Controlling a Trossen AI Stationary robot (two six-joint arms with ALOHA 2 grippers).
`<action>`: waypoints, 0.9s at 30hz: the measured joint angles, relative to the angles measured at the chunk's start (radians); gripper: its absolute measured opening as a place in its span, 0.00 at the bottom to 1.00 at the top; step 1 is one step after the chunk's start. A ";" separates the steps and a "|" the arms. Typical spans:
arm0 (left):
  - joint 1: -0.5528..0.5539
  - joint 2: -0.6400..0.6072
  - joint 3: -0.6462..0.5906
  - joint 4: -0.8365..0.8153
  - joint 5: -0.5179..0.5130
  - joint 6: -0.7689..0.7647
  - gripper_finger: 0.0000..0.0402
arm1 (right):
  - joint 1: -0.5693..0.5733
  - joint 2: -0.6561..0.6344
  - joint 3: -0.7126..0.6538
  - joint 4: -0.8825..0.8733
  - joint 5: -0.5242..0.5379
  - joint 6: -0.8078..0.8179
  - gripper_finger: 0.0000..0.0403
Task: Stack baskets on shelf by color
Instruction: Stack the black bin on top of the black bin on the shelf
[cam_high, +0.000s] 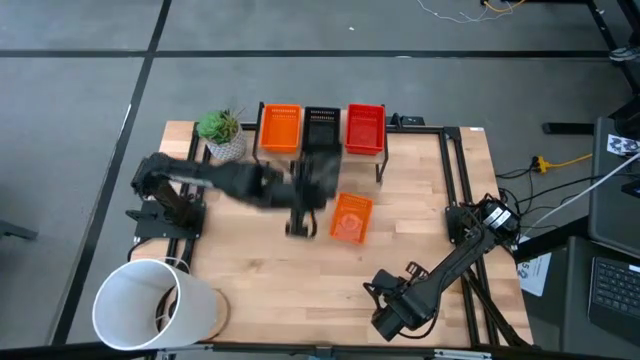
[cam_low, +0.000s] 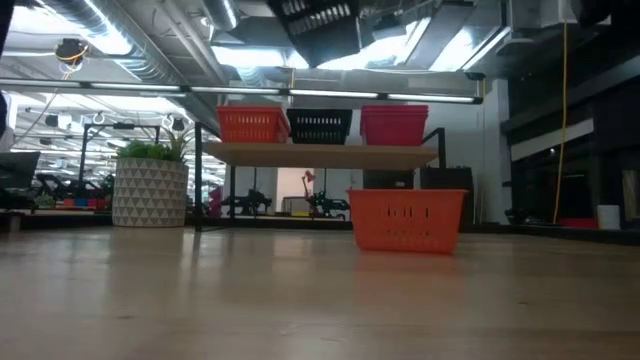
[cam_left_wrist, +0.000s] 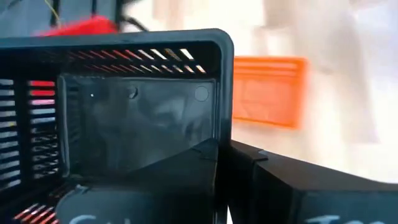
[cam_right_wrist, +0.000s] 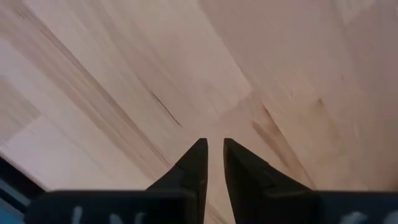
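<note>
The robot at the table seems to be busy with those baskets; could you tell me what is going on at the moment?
The left end effector is shut on a black basket, held in the air above the middle of the table near the shelf. The shelf carries an orange basket, a black one and a red one. Another orange basket sits on the table in front. The right end effector waits low over bare wood at the near right.

No legible text, label, brand, number or sign in any view. White marks sit on the dark bodies of the left gripper (cam_left_wrist: 249, 186) and right gripper (cam_right_wrist: 211, 163), cut off at the frame edge, unreadable. Papers at 3 o'clock off the table: print too small to read.
</note>
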 joint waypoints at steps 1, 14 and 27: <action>0.045 0.000 0.023 -0.001 0.023 0.041 0.00 | -0.001 0.000 0.000 0.004 0.000 0.000 0.13; 0.456 0.030 0.045 0.013 0.360 0.262 0.00 | -0.005 0.000 0.000 0.006 0.015 0.051 0.13; 0.508 0.109 0.045 0.044 0.318 0.291 0.00 | -0.028 0.000 0.000 0.006 0.013 0.051 0.13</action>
